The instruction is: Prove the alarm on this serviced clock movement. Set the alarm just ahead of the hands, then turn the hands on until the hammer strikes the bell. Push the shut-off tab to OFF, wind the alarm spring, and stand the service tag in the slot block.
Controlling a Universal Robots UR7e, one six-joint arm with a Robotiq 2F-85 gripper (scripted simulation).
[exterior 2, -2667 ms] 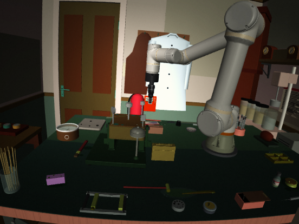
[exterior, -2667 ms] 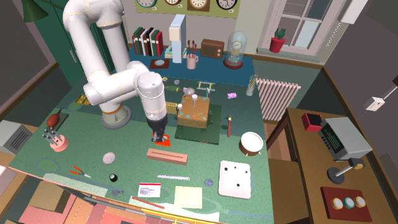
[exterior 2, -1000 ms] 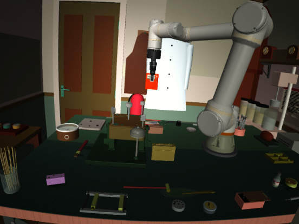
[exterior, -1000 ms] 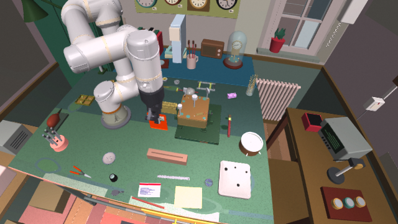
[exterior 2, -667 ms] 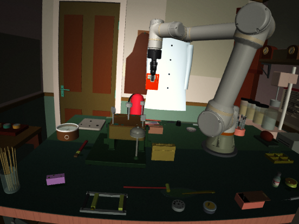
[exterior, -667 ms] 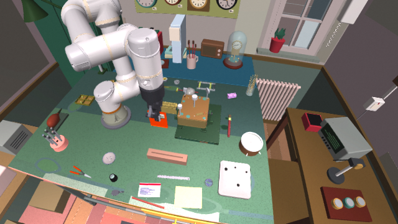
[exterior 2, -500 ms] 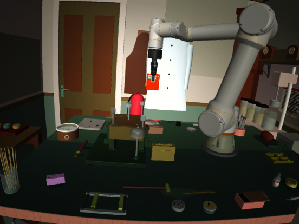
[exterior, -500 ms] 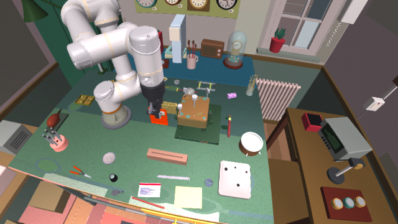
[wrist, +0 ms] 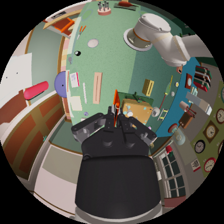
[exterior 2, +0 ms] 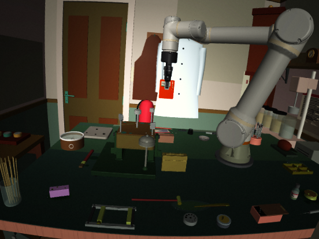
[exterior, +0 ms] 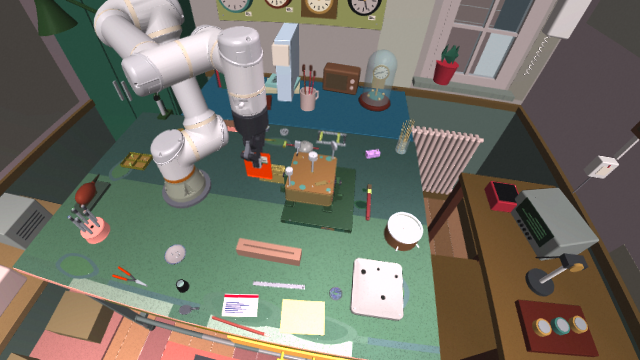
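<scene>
The orange service tag hangs high above the bench, left of the brown clock movement, gripped by its upper edge in my closed gripper. The movement sits on a dark green base plate with pegs on top, and its bell stands on a thin post at the far side. The pink slot block lies flat on the mat nearer the front edge, well apart from the tag, its long slot facing up.
Behind the movement a blue shelf carries a mug of brushes, a radio and a domed clock. A small yellow box sits beside the base plate, under the tag. A red pencil, a round tin and a white plate lie right.
</scene>
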